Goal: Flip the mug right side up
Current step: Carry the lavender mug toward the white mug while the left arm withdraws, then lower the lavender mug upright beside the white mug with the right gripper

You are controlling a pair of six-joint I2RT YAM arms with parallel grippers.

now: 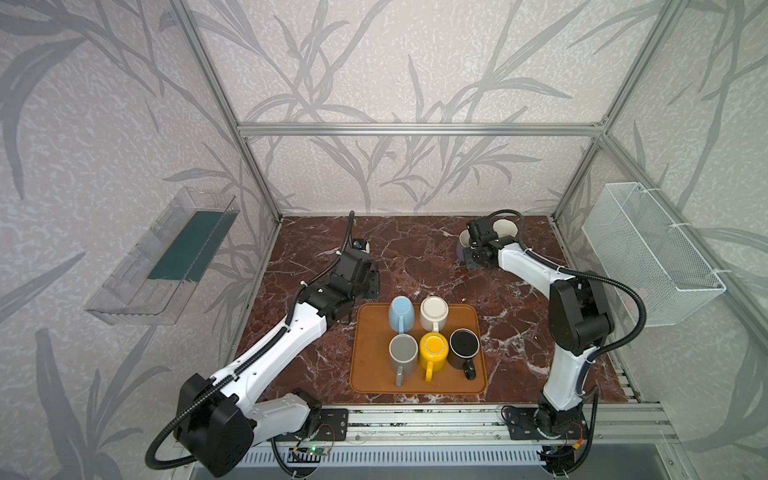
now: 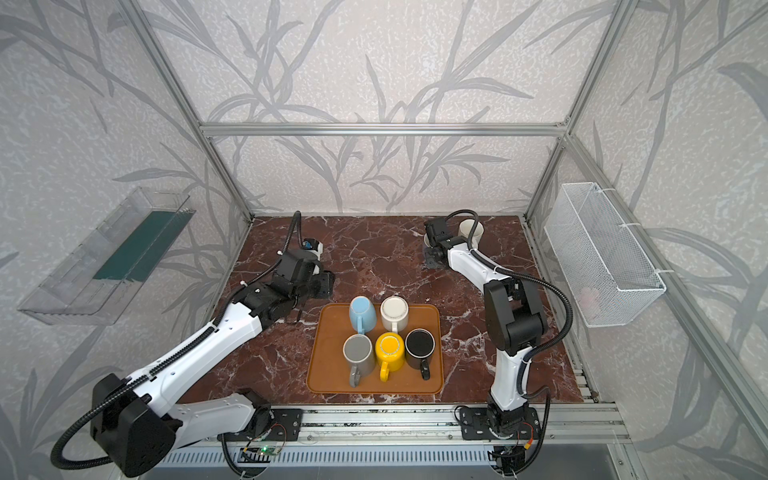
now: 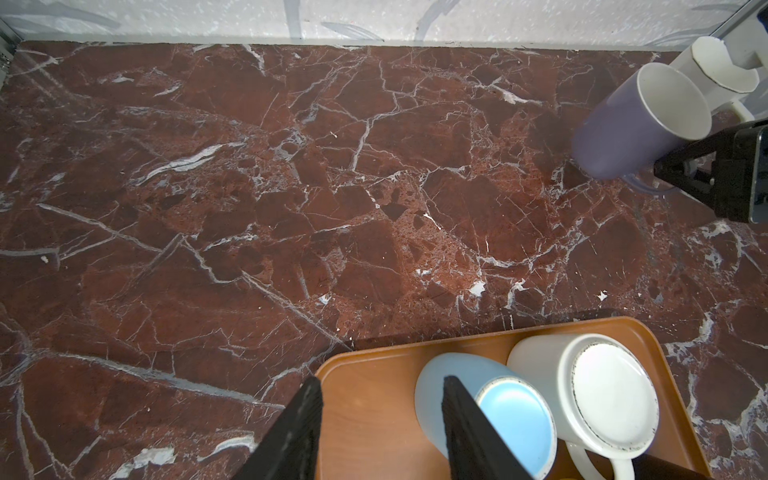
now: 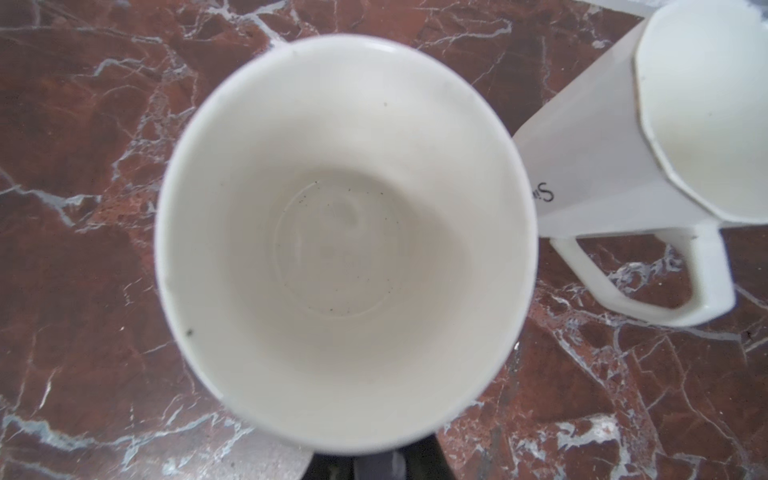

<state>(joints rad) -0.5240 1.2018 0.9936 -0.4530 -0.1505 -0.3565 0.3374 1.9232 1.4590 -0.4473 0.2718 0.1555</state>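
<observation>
A purple mug (image 3: 623, 129) with a white inside (image 4: 345, 232) is held mouth up just above the back right of the marble table; in a top view only a sliver of it (image 1: 462, 242) shows beside the arm. My right gripper (image 3: 665, 174) is shut on its handle, and in both top views the gripper (image 1: 476, 257) (image 2: 434, 259) covers most of the mug. My left gripper (image 3: 380, 384) hangs open over the far left corner of the brown tray (image 3: 365, 415), with nothing between its fingers. It shows left of the tray in a top view (image 1: 372, 284).
A white mug (image 4: 602, 145) (image 1: 505, 228) stands upright right beside the purple one. The tray (image 1: 374, 374) holds several mugs, among them a light blue one (image 1: 401, 316) and a white one (image 1: 434, 311), both mouth down. A wire basket (image 1: 648, 257) hangs on the right wall.
</observation>
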